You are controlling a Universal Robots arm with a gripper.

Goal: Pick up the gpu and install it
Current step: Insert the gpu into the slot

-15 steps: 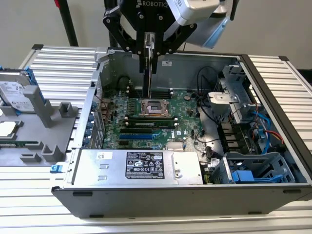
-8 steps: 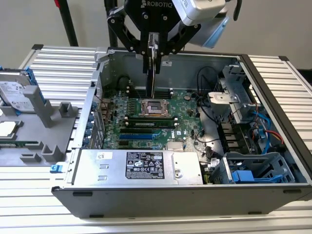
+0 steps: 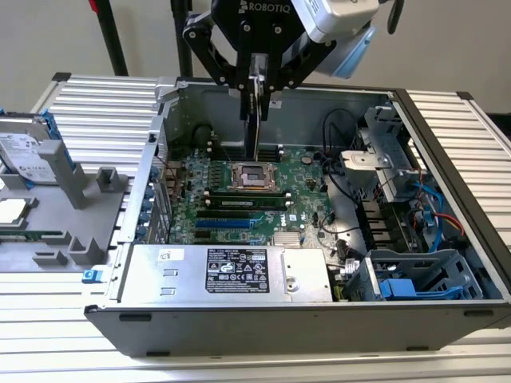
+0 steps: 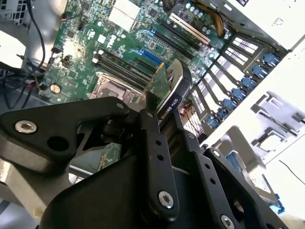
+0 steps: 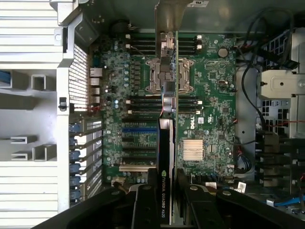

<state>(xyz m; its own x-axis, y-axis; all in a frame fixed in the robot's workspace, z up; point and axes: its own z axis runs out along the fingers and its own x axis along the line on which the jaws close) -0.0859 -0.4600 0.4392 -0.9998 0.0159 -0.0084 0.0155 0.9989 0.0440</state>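
My gripper (image 3: 257, 84) is shut on the gpu (image 3: 255, 120), which hangs edge-down above the open computer case (image 3: 447, 152), over the motherboard (image 3: 311, 171) near the CPU socket (image 3: 254, 177). In the first wrist view the gpu (image 5: 167, 138) appears edge-on between my fingers (image 5: 145, 200), its silver bracket (image 5: 167, 24) at the far end and its black cooler toward the slot openings. In the second wrist view the gpu (image 4: 164, 88) shows its green board and black cooler, clear of the motherboard (image 4: 95, 38). The expansion slots (image 3: 227, 217) sit below and nearer the power supply.
A silver power supply (image 3: 231, 271) fills the case's near side. Drive cages and cables (image 3: 383, 159) crowd the exterior view's right. A grey fixture (image 3: 72, 215) with a hard drive (image 3: 24, 152) sits at the exterior view's left on the ribbed table (image 3: 104, 112).
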